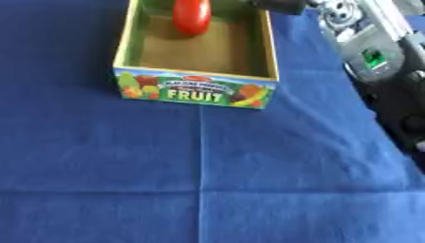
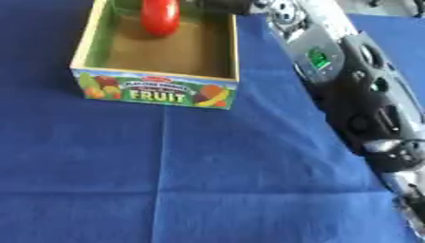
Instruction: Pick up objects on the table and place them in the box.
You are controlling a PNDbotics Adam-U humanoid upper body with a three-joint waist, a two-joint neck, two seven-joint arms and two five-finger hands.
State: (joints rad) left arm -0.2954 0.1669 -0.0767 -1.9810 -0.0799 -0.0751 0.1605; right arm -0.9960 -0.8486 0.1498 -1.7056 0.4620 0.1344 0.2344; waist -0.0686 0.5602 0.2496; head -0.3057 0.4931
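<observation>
A wooden box with a colourful FRUIT label on its front wall stands at the upper middle of the blue cloth. A red, rounded, elongated object stands upright at the box's far side, its top cut off by the picture's edge; I cannot tell whether it rests on the box floor or hangs just above it. My right arm reaches in along the right side. Only a dark part of my right hand shows, at the top edge beside the box's far right corner. Whether it touches the red object is hidden. My left hand shows in no view.
The blue cloth covers the table, with fold creases crossing below the box. The black and silver right arm lies over the cloth's right edge. The box floor in front of the red object is bare brown.
</observation>
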